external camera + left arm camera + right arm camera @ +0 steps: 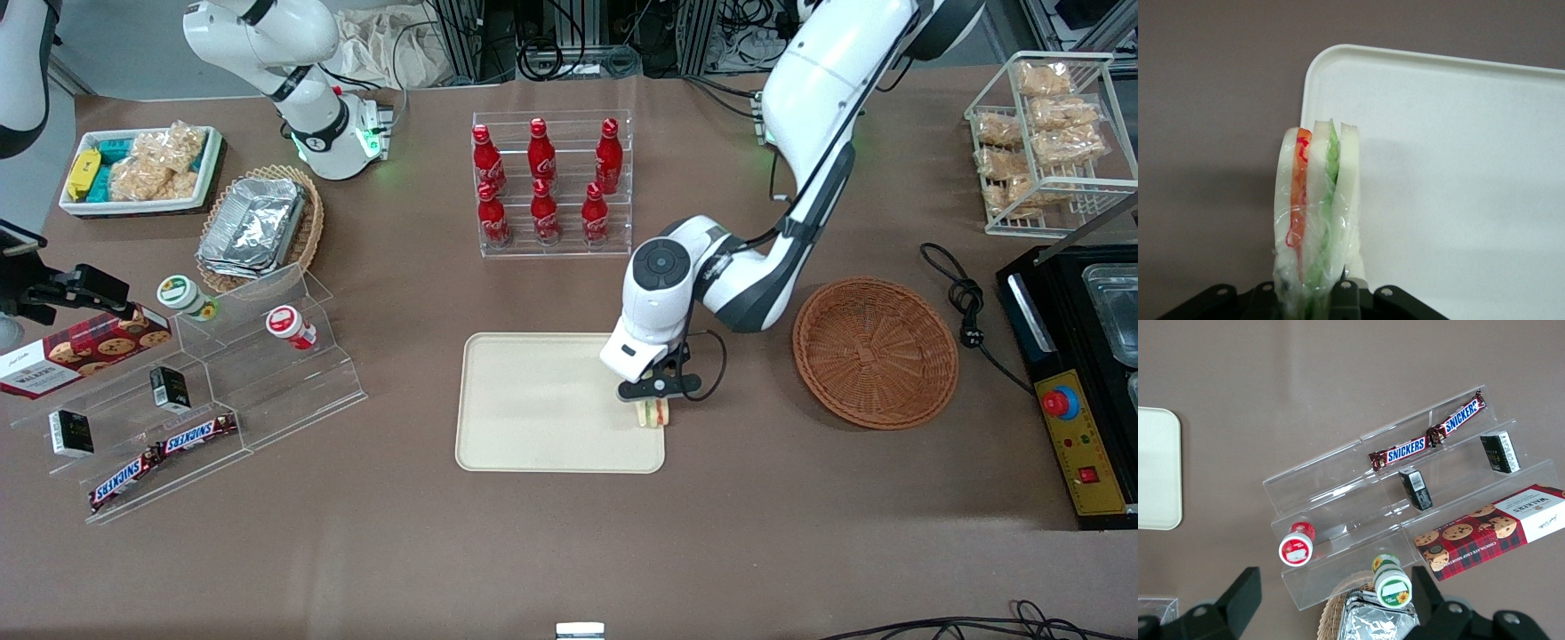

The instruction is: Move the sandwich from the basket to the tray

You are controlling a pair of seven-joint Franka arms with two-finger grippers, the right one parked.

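Tool (656, 402): clamped on sandwich (1317, 207), wedge held upright, layers on edge. Position: over tray (533, 404) edge nearest basket (876, 351), likely for set-down. Basket: on tabletop (569, 551), nothing visible inside.

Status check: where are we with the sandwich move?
Done: the basket sits empty, so the pick is complete. In hand: the gripper is shut on the sandwich, holding it at the tray edge nearest the basket; the wrist view shows it partly over the tray corner, partly over bare table. Left: shift farther over the tray, lower, release.
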